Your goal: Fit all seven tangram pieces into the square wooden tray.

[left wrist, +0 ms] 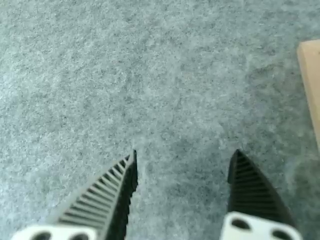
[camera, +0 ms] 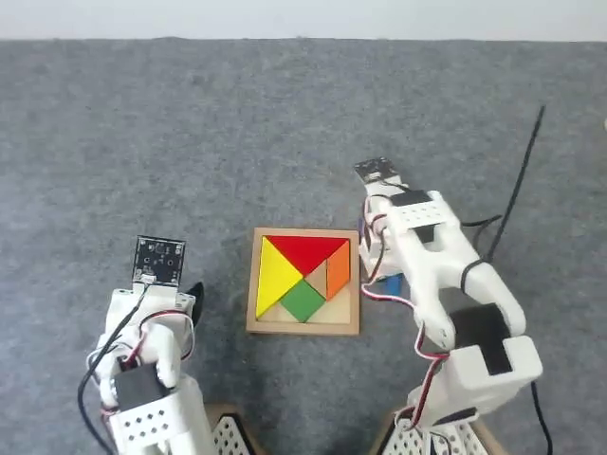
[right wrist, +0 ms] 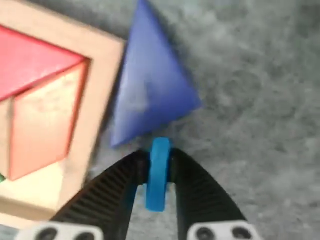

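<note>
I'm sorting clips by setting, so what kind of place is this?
Likely a robotics lab or hobby tabletop: a left arm and right arm on a grey carpeted table, with a wooden tangram tray between them.

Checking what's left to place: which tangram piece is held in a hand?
The light blue piece, clamped on edge in the right hand. The dark blue triangle lies loose beside the tray; the others in view sit inside it.

Grey carpet (camera: 190, 142) under tray (camera: 303, 328), blue triangle (right wrist: 150, 90)
</note>
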You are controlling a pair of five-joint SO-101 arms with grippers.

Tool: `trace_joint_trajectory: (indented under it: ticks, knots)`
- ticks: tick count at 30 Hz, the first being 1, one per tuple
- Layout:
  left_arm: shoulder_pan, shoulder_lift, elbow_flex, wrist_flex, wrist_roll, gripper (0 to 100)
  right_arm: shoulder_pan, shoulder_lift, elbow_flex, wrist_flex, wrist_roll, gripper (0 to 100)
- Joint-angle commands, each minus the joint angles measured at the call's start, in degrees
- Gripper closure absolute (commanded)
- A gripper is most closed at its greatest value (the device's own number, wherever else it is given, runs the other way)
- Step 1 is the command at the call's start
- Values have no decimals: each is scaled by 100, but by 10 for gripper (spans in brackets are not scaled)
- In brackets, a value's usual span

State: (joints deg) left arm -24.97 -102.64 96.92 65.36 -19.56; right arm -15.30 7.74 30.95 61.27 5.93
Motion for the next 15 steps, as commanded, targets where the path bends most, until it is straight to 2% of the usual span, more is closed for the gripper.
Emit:
trace_joint_trajectory:
  ticks: [1,8,12,15]
  knots:
    - [0,18,-40,-18,-62,719,180,-295,176,110,-35,961]
    - [0,18,-40,-18,-62,719,242,-1657,273,470,114,963]
    - [0,18,-40,-18,-62,719,-119,-2545,114,954,1116,967]
    - [0,18,-40,-18,-62,719,-760,-2730,-79,1226,1837,991]
